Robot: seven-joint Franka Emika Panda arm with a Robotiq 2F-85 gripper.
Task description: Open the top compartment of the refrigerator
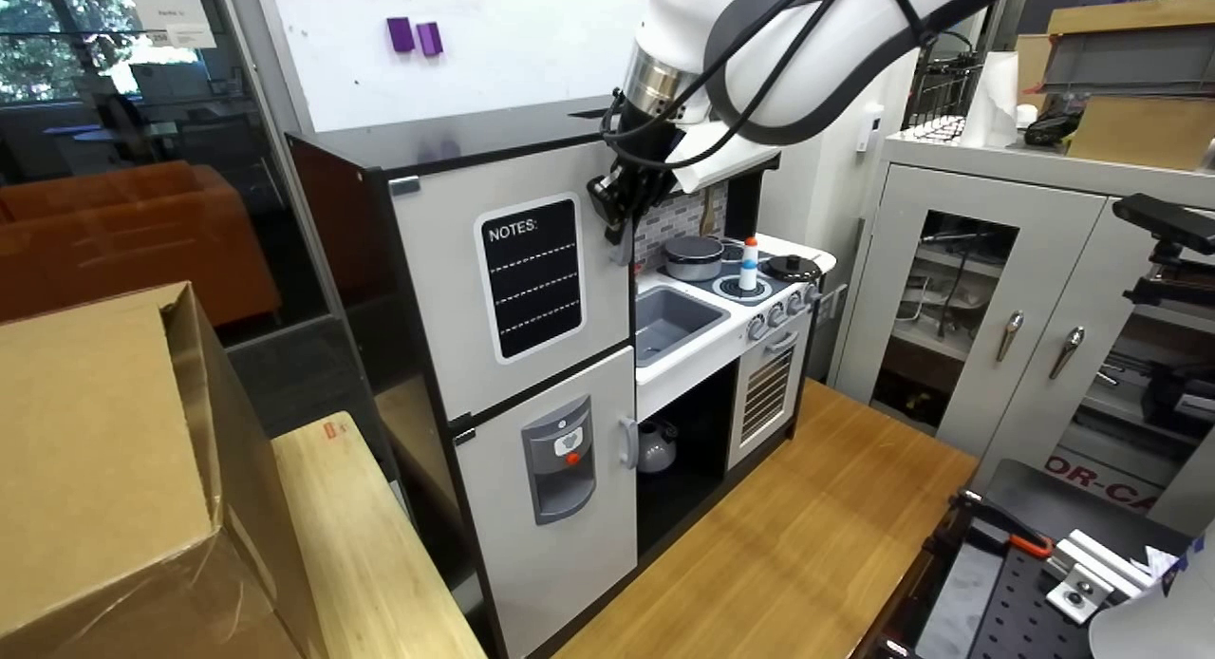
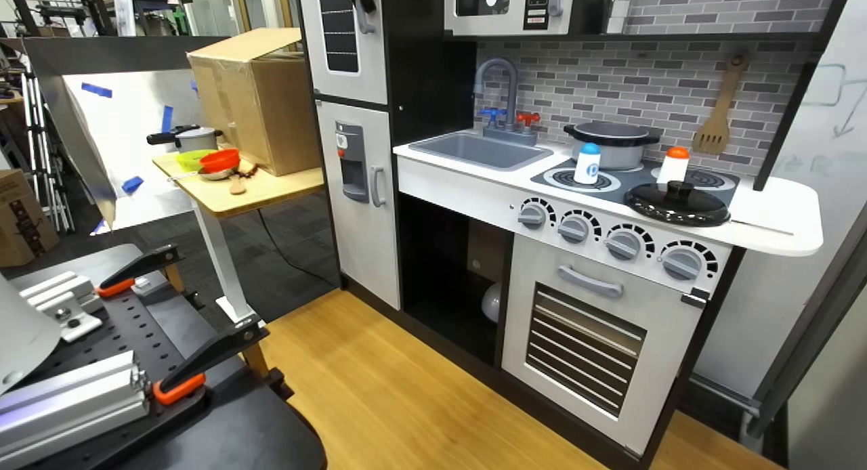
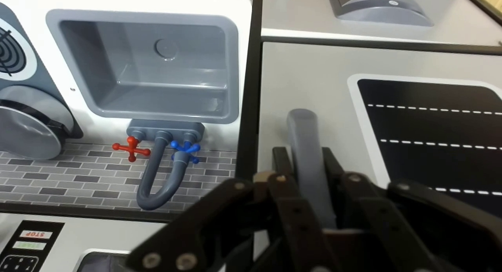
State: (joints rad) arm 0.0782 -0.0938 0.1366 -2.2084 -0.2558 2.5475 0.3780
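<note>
In the wrist view, a grey handle [image 3: 308,142] is being pinched by the gripper [image 3: 307,160], with its fingers [image 3: 281,160] being pressed against both sides. The handle is being borne by the white-doored top compartment [image 3: 325,91], just beside a black lined panel [image 3: 435,127]. Near the compartment, a sink [image 3: 164,117] and a tap [image 3: 153,170] are being shown.

In an exterior view, the top compartment is being seen as the upper part of the refrigerator [image 1: 527,382], directly above a lower door [image 1: 588,569] with a grey dispenser [image 1: 560,469]. The compartment is being shown closed, and the gripper is being held at its handle by the arm [image 1: 807,32].

In an exterior view, the compartment and the gripper are being cut off by the upper edge of the frame. A grey pot [image 2: 615,152] and a black lid [image 2: 677,207] are being supported by the stove [image 2: 633,182].
</note>
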